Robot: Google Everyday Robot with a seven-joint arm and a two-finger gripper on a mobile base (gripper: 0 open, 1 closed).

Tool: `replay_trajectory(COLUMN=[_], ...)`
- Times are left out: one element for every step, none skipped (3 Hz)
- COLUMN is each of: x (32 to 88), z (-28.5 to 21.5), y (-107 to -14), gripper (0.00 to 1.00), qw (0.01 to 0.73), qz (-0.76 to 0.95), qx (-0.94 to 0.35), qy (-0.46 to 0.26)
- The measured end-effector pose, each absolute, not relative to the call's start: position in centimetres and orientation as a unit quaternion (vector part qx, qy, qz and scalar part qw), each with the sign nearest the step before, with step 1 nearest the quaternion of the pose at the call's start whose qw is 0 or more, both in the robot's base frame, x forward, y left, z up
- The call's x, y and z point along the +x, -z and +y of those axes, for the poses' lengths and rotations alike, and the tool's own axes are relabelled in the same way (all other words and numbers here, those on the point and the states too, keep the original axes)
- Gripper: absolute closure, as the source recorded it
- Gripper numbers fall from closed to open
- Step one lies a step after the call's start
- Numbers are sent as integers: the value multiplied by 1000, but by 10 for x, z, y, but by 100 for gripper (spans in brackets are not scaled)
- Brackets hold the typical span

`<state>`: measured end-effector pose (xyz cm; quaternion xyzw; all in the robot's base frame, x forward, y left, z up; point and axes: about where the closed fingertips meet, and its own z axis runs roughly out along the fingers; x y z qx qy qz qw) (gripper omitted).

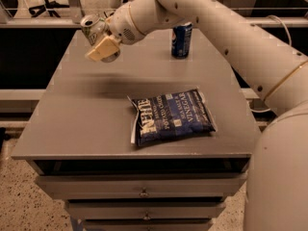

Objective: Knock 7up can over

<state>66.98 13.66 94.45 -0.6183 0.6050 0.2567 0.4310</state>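
The 7up can (91, 26), white and silver with green markings, is above the far left corner of the grey table (82, 124). It leans over with its silver top turned toward the left. My gripper (102, 48) is closed around the can, holding it up above the table top. My arm reaches in from the upper right across the back of the table. The can's lower part is hidden behind the gripper.
A dark blue soda can (181, 40) stands upright at the back middle of the table. A blue bag of salt and vinegar chips (171, 117) lies flat near the front. Drawers (144, 191) sit under the table top.
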Motion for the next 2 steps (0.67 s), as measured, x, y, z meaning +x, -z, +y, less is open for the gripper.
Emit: replay_trajectory(x=[658, 647], z=[121, 110], y=[-930, -913], gripper=[100, 100], qw=[367, 309], qz=[617, 624], qx=[-659, -692], qy=[-227, -189])
